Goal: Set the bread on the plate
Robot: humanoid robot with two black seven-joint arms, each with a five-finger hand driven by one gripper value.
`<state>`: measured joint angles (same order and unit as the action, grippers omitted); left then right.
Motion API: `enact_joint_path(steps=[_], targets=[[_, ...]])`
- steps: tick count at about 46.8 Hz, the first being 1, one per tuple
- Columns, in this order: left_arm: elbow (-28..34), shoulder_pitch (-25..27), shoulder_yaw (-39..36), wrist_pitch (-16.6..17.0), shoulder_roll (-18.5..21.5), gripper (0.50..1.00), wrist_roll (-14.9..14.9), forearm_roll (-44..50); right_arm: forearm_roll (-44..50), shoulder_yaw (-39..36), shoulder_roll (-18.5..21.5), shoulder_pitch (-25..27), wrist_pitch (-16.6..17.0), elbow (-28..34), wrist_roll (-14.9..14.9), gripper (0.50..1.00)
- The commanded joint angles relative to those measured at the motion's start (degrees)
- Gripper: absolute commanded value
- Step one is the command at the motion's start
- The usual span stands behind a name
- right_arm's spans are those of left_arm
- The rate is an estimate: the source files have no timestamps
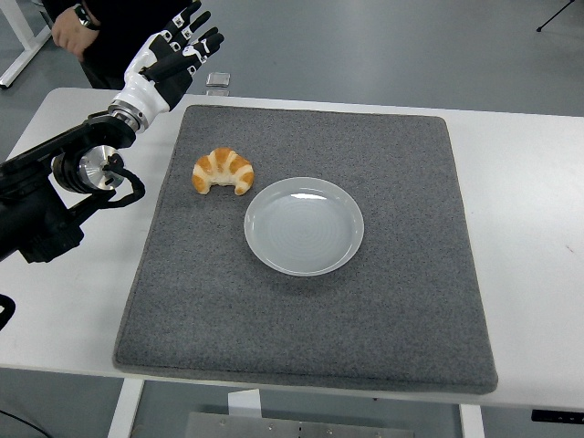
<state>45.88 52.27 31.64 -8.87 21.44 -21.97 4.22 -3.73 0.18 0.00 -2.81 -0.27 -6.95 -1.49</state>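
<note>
A golden croissant (223, 171) lies on the grey mat (310, 301), just left of and slightly behind the empty white plate (304, 225). My left hand (182, 47) is raised over the table's far left corner, behind and left of the croissant, its fingers spread and holding nothing. My left arm (64, 187) reaches in from the left edge. My right arm is out of view.
The grey mat covers most of the white table (529, 210). A person stands at the top left, with a hand and wristwatch (73, 27) showing. A small flat object (217, 80) lies on the floor behind the table's far edge.
</note>
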Motion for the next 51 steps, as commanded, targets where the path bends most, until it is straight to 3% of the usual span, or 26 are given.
enact_joint_path(steps=[1, 51], targets=[[0.0, 0.1, -0.1, 0.0, -0.1, 0.992, 0.0, 0.0, 0.0, 0.0, 0.0, 0.0, 0.0, 0.0, 0.0, 0.952], [0.0, 0.0, -0.1, -0.1, -0.2, 0.992, 0.1, -0.1, 0.0, 0.0, 0.0, 0.0, 0.0, 0.0, 0.0, 0.952]])
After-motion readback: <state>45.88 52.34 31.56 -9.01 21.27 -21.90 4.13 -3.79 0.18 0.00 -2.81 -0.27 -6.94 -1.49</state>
